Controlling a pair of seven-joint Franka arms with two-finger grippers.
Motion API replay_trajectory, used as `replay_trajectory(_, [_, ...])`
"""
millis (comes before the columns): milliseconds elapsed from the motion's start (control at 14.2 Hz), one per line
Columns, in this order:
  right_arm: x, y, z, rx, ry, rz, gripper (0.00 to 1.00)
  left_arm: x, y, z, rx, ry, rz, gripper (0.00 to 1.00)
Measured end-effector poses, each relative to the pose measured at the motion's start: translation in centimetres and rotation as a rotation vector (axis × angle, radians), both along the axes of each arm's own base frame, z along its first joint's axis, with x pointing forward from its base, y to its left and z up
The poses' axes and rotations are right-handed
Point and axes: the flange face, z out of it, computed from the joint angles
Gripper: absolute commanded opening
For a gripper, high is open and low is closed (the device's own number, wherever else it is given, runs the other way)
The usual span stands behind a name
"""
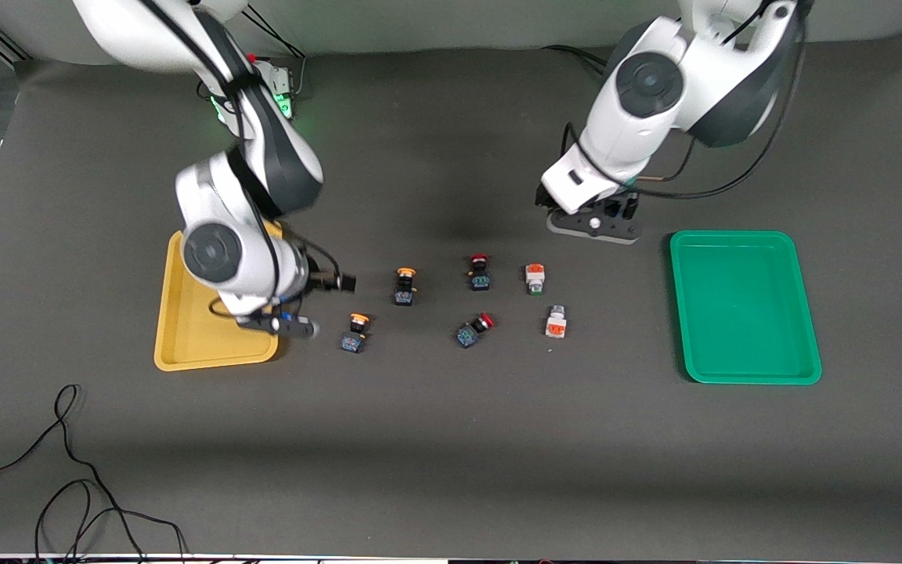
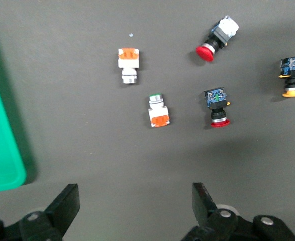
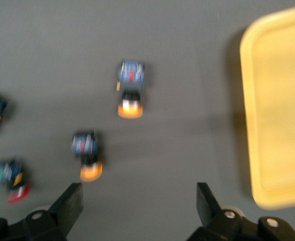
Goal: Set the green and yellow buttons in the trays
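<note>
Two yellow-capped buttons (image 1: 405, 285) (image 1: 355, 332) lie on the mat beside the yellow tray (image 1: 185, 345). Two white-and-orange buttons with green ends (image 1: 535, 278) (image 1: 555, 322) lie nearer the green tray (image 1: 741, 305). Both trays hold nothing. My right gripper (image 1: 324, 304) is open and empty, high over the mat between the yellow tray and the yellow buttons. The right wrist view shows those buttons (image 3: 130, 90) (image 3: 87, 155) and the tray (image 3: 278, 110) ahead of its gripper (image 3: 139, 203). My left gripper (image 1: 596, 223) is open and empty over the mat by the white-and-orange buttons (image 2: 128, 64) (image 2: 158, 109).
Two red-capped black switches (image 1: 480, 272) (image 1: 474, 330) lie between the yellow and the white-and-orange buttons. Black cables (image 1: 67, 470) trail on the mat near the front camera at the right arm's end.
</note>
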Motion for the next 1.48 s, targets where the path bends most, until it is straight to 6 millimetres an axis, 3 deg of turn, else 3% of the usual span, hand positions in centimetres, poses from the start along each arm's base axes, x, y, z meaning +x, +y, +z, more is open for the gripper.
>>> replay_trajectory(281, [1.5, 0.2, -10.1, -0.019, -0.046, -0.019, 1.0, 0.3, -2.5, -8.0, 0.02, 0.027, 0.024, 1.0])
replay_trajectory(422, [1.1, 0.8, -13.3, -0.03, -0.04, -0.01, 1.0, 1.1, -2.5, -12.3, 0.032, 0.041, 0.046, 1.0])
replay_trajectory(562, [0.8, 1.3, -14.7, -0.033, -0.045, -0.002, 1.0, 1.6, -2.5, -16.2, 0.04, 0.047, 0.079, 1.0])
replay_trajectory(703, [0.8, 1.4, -15.2, -0.033, -0.047, -0.001, 0.7, 2.0, -2.5, -18.9, 0.035, 0.038, 0.095, 1.0])
replay_trajectory(773, [0.9, 1.4, -15.2, -0.033, -0.049, -0.002, 0.4, 2.1, -2.6, -19.8, 0.033, 0.035, 0.097, 1.0])
replay_trajectory(843, [0.9, 1.4, -15.1, -0.032, -0.052, -0.002, 0.0, 2.1, -2.6, -20.5, 0.032, 0.032, 0.099, 1.0])
replay_trajectory(1124, [1.2, 1.5, -14.8, -0.025, -0.065, -0.015, 0.0, 2.0, -2.6, -22.6, 0.034, 0.035, 0.101, 0.97])
replay_trajectory(1265, [2.1, 1.1, -13.2, -0.026, -0.076, -0.024, 0.0, 2.0, -2.7, -23.3, 0.038, 0.041, 0.102, 0.77])
replay_trajectory(1335, [2.9, -0.3, -10.7, -0.042, -0.055, -0.029, 0.0, 2.0, -2.7, -23.4, 0.039, 0.042, 0.102, 0.69])
replay_trajectory(1476, [4.1, -4.7, -2.3, -0.059, 0.004, -0.034, 0.0, 2.0, -2.9, -23.5, 0.04, 0.043, 0.116, 0.58])
